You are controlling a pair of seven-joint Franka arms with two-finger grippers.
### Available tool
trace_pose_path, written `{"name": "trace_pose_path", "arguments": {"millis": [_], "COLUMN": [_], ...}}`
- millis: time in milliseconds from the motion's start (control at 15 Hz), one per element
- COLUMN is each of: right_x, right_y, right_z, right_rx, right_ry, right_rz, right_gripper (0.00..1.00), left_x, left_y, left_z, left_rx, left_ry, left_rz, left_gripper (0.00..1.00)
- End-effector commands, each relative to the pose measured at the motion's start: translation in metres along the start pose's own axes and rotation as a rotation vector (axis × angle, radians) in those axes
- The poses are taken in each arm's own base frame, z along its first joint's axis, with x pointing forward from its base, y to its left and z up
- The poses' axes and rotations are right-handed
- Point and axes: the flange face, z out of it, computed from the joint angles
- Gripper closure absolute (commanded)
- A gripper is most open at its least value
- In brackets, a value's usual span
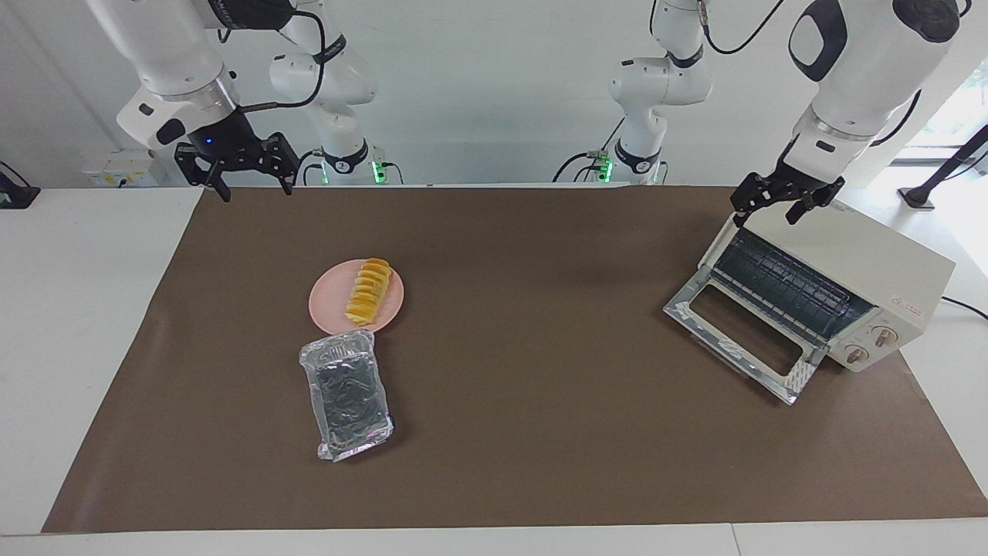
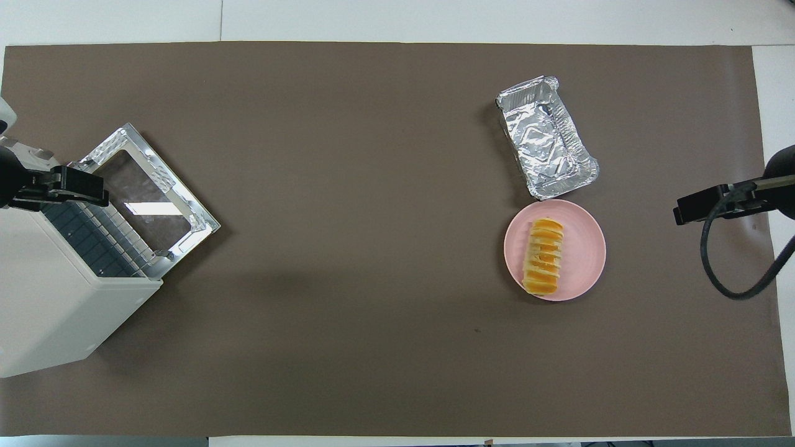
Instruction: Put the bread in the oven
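Your bread (image 1: 369, 290) is lying on the pink plate (image 1: 327, 297), toward the right arm's end of the surface (image 1: 540, 432), nothing touching it. The foil tray (image 1: 346, 394) sits just beside the plate, farther from the robots, and has nothing in it. The oven (image 1: 837, 289) is at the left arm's end, angled, with the glass door (image 1: 741, 340) dropped fully open onto the brown mat and the wire rack (image 1: 779, 289) visible inside. Left hand (image 1: 787, 201) hangs over the oven's top edge near the door opening, fingers spread, holding nothing; from the facing view it looks just clear of the oven housing, though you can't confirm contact either way. Right hand (image 1: 235, 166) hovers over the middle of the mat's edge at its own end, well apart from plate and bread, fingers spread wide and holding nothing. In the overhead view you only get the tips of both: left hand (image 2: 68, 186) over the rack, right hand (image 2: 705, 208) at the mat edge.
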Motion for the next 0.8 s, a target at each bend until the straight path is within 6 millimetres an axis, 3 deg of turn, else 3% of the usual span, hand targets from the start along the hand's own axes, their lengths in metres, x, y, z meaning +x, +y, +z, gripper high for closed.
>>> {"name": "trace_pose_path", "arguments": {"millis": [0,533,733], "right_x": [-0.008,-0.015,-0.022], "right_y": [-0.003,-0.005,-0.024], "right_z": [0.0,0.002,0.021], "right_rx": [0.01,0.009,0.005], "right_ry": [-0.008,-0.025,-0.019], "right_rz": [0.012,0.008,0.012], "right_gripper": [0.0,0.0,0.0], "left_x": [-0.008,-0.008,-0.008], "left_y": [-0.002,-0.002,-0.002], "left_z": [-0.003,-0.003,-0.003], "left_rx": [0.019,0.019,0.019], "left_ry": [0.001,0.001,0.001], "left_rz": [-0.009,-0.009,-0.009], "left_gripper": [0.0,0.0,0.0]}}
